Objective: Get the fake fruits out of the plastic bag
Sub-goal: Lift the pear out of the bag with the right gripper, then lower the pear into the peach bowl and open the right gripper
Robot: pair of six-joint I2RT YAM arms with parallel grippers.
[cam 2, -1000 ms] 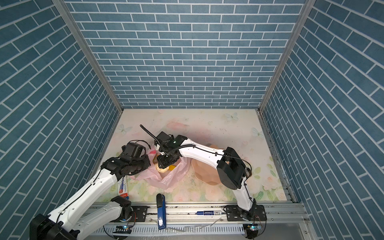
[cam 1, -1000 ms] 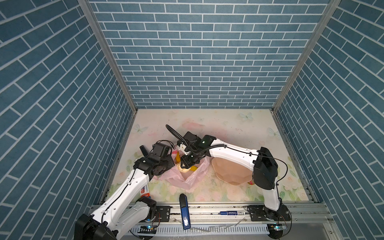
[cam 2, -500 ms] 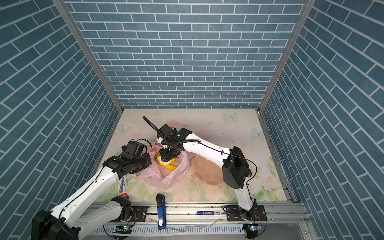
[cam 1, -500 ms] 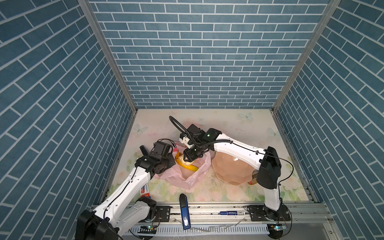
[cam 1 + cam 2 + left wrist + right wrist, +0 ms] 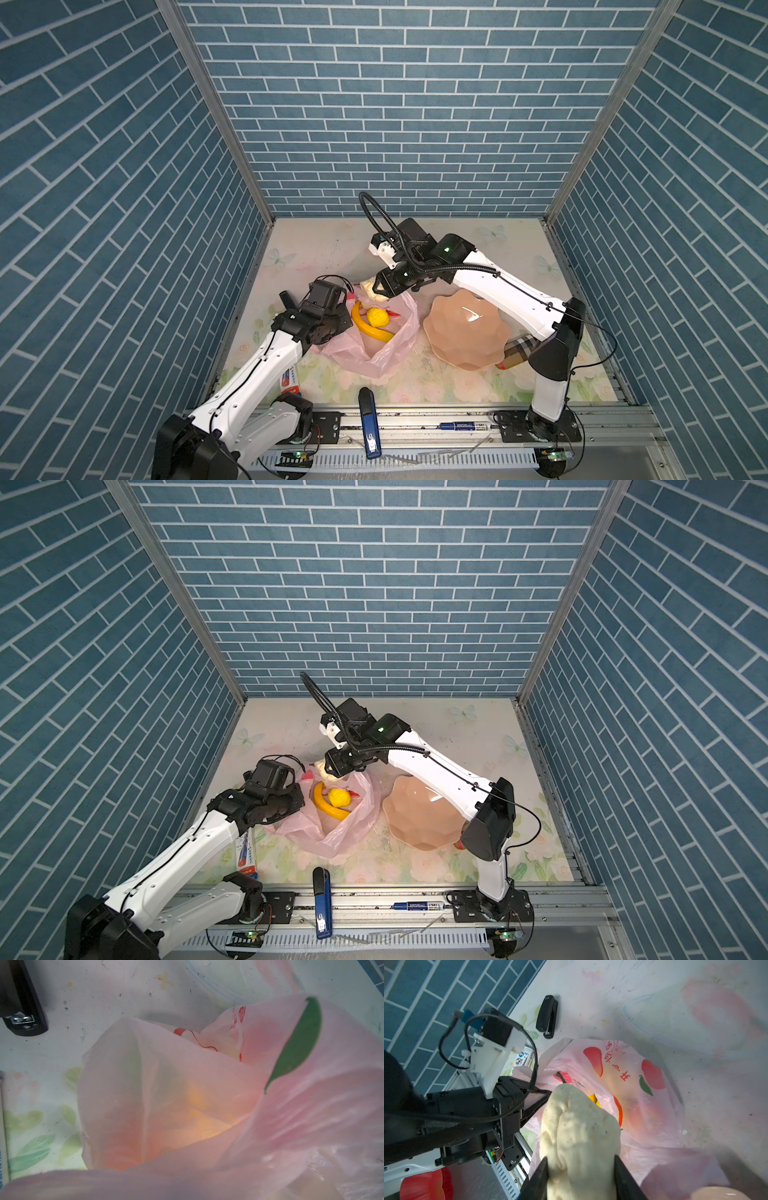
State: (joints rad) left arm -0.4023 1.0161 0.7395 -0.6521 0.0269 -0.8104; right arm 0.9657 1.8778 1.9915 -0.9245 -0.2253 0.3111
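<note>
Cream fruit (image 5: 577, 1126): knobbly, speckled, dark stem; gripped at its lower end, at the far rim of the bag's mouth in a top view (image 5: 371, 289); whether it was clear of the film could not be told
Plastic bag (image 5: 374, 353): pink, translucent, red and green fruit prints; lay crumpled on the table (image 5: 457, 249) with its mouth open upward
In the bag: a banana (image 5: 368, 328) curved around a yellow ball (image 5: 377, 318), the two touching; orange and green glows showed through the film in the left wrist view, shapes too blurred to name
Right gripper (image 5: 581, 1167): jaws about half apart, one finger pressed on each side of the cream fruit
Left gripper (image 5: 539, 1098): fully closed, pinching the bag's rim on the left side of the mouth
Plate (image 5: 457, 349): peach, scalloped, just right of the bag, nothing in it
Black stapler (image 5: 547, 1016): on the table left of the bag, apart from it
</note>
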